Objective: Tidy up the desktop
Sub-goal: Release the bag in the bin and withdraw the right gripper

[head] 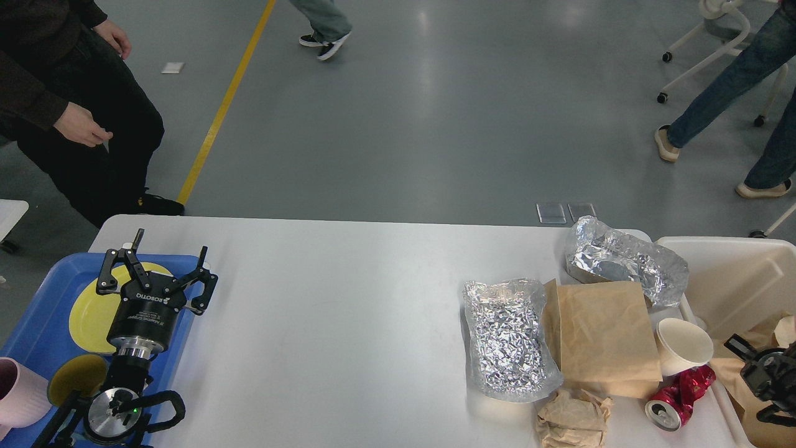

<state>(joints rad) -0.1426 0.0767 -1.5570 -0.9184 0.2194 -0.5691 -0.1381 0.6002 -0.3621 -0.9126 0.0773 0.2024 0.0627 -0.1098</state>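
Head view: the white desktop spans the foreground, bearing foil bags, a brown paper bag, a paper cup and a crushed red can at right; left gripper, jaws apart, hovers over the blue tray; right gripper, jaw state indiscernible, is over the cream bin.

At the lower left of the frame the left tool is matte black: two slim linkage fingers with visible pivot pins on a round black body printed with white "ROBOTIQ" lettering. Below it sits a ribbed silver collar, then a polished metal disc with a small green light, looped by a black cable. At the lower right edge, the right tool shows only dark, angular black parts.
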